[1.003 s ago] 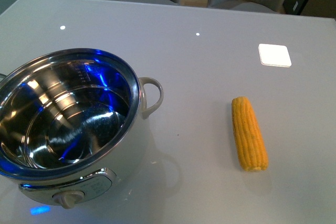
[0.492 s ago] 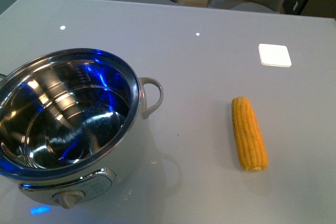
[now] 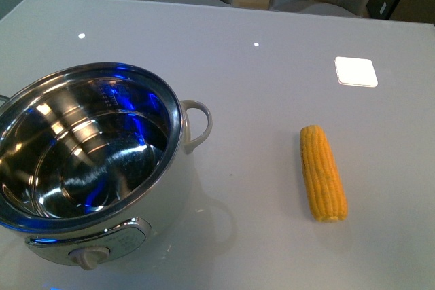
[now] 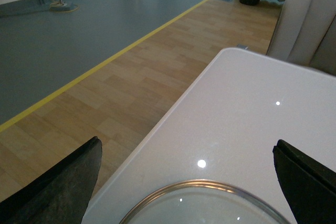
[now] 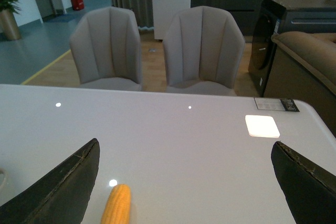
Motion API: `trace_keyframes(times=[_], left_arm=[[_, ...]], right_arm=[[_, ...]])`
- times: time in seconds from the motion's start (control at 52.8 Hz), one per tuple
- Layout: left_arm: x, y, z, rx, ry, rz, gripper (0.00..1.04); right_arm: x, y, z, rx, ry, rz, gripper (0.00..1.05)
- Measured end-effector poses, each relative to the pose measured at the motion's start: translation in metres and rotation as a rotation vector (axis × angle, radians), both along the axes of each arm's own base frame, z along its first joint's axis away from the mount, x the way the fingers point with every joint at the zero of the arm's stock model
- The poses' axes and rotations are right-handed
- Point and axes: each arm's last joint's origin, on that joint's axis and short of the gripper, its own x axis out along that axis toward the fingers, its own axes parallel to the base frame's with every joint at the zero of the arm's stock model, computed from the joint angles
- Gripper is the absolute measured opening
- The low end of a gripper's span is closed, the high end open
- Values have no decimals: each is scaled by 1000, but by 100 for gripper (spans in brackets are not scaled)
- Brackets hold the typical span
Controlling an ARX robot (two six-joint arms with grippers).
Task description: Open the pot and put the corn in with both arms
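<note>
**Pot open, corn lying apart**

The left claw [image 4: 187,145] gapes wide, empty. The pot [image 3: 168,198] stands uncovered at the tabletop's [image 3: 258,86] left. The corn [image 3: 323,172] lies well to its right. The right claw [image 5: 185,148] is spread wide, empty.

Yellow-orange corn [image 3: 323,173]; shiny steel pot [image 3: 81,161] with blue reflections; grey table [image 3: 258,93].

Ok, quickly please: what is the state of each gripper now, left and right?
Left gripper: open, fingers wide apart, holding nothing.
Right gripper: open, fingers wide apart, holding nothing; the corn is not gripped.
</note>
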Motion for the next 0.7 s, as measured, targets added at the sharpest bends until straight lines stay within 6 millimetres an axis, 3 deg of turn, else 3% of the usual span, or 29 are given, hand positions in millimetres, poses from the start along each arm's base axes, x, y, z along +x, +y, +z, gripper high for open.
trace_keyframes(times=[0.095,0.227,0.303,0.473,0.701], left_arm=[[-15,-8,13,-39,-6,-37,98],[-50,-13,67,-11,-106,-87,98],[-71,-22,85,-9,-132,-129,98],[-104,-50,100,-27,-140,-208,98],[-129,-90,98,-61,-117,-308,98]], right_arm=[[0,0,0,0,0,0,96],[0,0,0,0,0,0,96],[0,0,0,0,0,0,96],[0,0,0,0,0,0,96],[0,0,0,0,0,0,96]])
